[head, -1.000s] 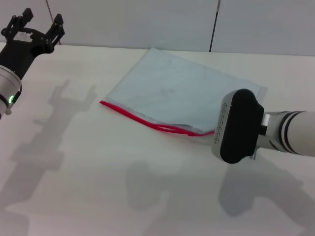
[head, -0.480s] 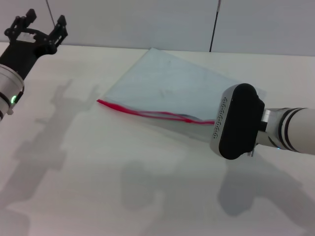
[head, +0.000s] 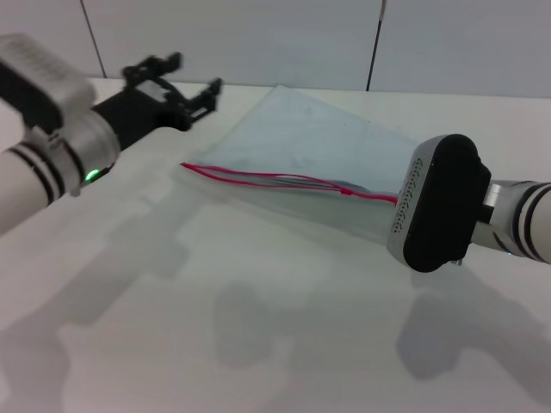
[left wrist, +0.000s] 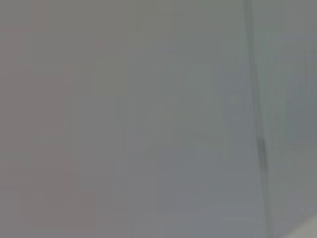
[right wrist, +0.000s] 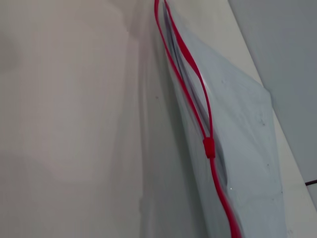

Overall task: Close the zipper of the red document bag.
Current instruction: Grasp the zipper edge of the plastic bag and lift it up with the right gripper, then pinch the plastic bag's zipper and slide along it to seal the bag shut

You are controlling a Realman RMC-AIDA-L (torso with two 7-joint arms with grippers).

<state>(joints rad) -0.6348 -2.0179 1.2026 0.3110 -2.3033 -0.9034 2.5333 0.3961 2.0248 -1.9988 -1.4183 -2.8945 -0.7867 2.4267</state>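
The red document bag (head: 318, 146), a flat pale blue-grey pouch, lies at an angle on the white table (head: 215, 310). Its red zipper (head: 258, 179) runs along the near long edge, parted into two strands on the left. The small red slider (head: 344, 191) sits right of the middle. My left gripper (head: 198, 71) hovers open just beyond the bag's left corner, holding nothing. The black housing of my right wrist (head: 435, 202) covers the zipper's right end and hides the right gripper. The right wrist view shows the zipper (right wrist: 185, 69) splitting beyond the slider (right wrist: 209, 147).
A grey panelled wall (head: 258, 39) stands behind the table. White table surface stretches in front of the bag. The left wrist view shows only a blurred grey surface.
My left arm has swung in from the far left to the bag's left corner. The right arm moved slightly right, and the zipper edge now lies straighter.
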